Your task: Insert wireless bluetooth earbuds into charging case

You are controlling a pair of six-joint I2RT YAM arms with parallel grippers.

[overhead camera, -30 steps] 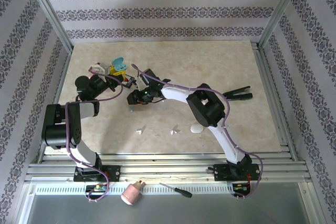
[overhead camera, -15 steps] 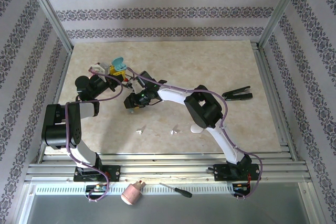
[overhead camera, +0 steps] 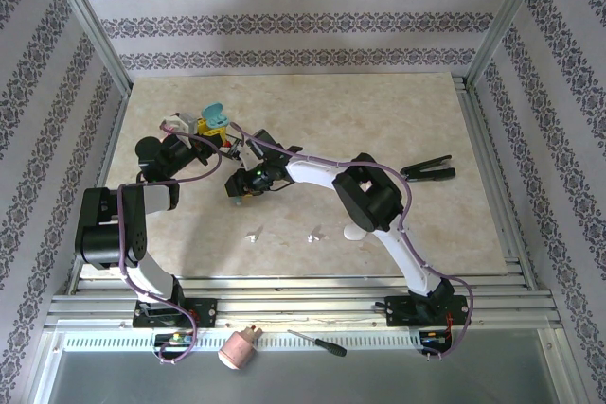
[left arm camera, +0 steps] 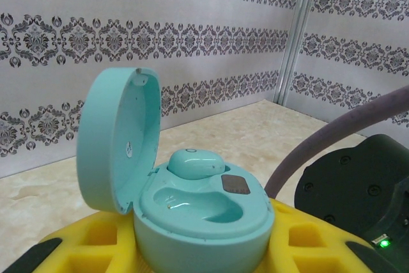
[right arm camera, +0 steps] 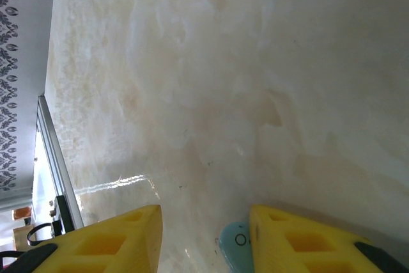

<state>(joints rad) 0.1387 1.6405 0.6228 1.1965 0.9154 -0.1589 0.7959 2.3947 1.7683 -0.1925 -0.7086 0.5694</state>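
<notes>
**Under the right tool point(right arm camera: 204, 231), a bud point(right arm camera: 231, 247) on the counter point(right arm camera: 255, 94)**

Over the last second the right tool has swung a little toward the left arm's side and stayed close to the counter, away from the held case. I take that as lining up a pick, so the fetch of the next bud is under way but no grip is made.

The right tool is released. Its yellow fingers point(right arm camera: 307, 241) stand apart and hold nothing. Between them is bare counter, except for the pale blue-green bud, which lies just inside one finger. Whether it touches that finger I cannot tell. The other finger is well apart from it. The tool would probably need to centre on the bud before closing. So small and glossy a thing could skid out from an off-centre squeeze.

Just beyond the right tool, on the far side, the left tool point(overhead camera: 203, 128) is clenched on the teal case point(left arm camera: 204, 218), which it holds off the counter. The lid point(left arm camera: 118, 139) stands open and near upright. One well carries a seated bud point(left arm camera: 195, 161). The well point(left arm camera: 192, 206) in front of it is empty, and that is where the loose bud should go.

Farther out, toward the near edge, two small pale pieces point(overhead camera: 253, 234) lie on the counter, likely more buds. A white case point(overhead camera: 353, 231) lies just past them.
</notes>
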